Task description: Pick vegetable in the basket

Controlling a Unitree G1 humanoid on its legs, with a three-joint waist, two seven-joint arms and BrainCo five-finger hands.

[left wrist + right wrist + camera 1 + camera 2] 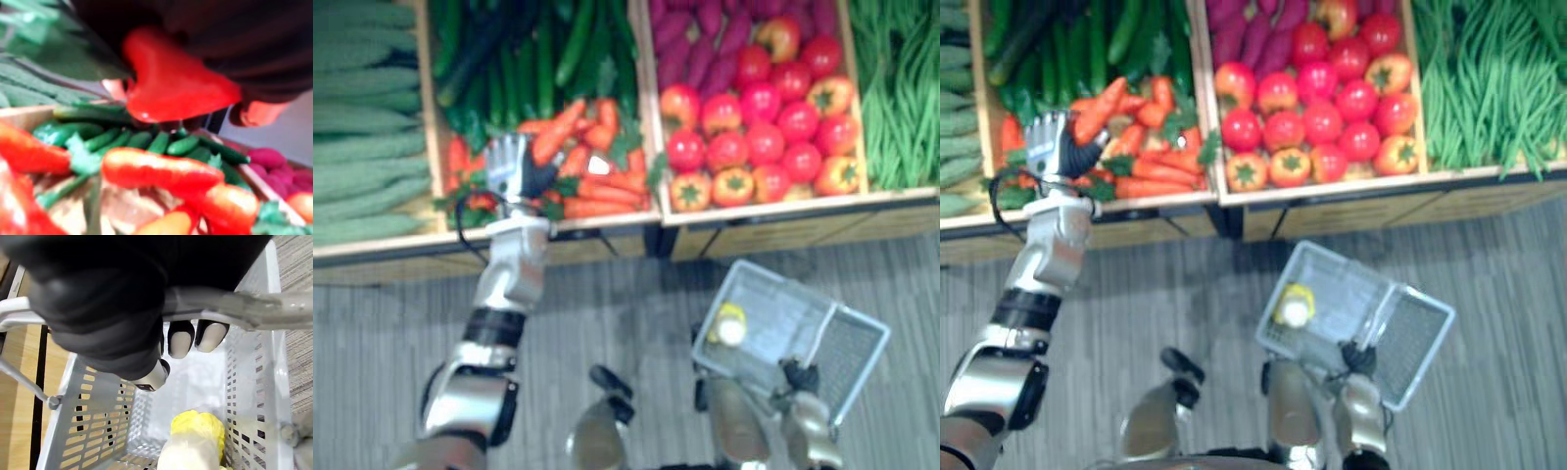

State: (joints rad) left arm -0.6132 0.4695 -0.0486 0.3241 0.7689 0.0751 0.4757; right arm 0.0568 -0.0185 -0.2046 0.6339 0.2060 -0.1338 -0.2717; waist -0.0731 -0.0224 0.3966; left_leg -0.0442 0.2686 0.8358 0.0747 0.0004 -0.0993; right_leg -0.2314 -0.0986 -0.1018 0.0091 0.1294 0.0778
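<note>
My left hand (507, 166) is over the carrot crate (597, 191), fingers curled round an orange carrot (554, 135) that sticks up and to the right from it. In the left wrist view the carrot (171, 83) sits against the palm above the other carrots (161, 171). My right hand (98, 308) is shut on the handle (244, 313) of a light grey plastic basket (822, 338), which hangs low at the right over the floor. A yellow and white vegetable (729, 323) lies in the basket's left end.
Wooden crates line the stand: ridged green gourds (362, 127) at the left, cucumbers (529, 49) behind the carrots, tomatoes (759, 127) and purple sweet potatoes (700, 39), green beans (901, 88) at the right. Grey floor (607, 304) lies between stand and basket.
</note>
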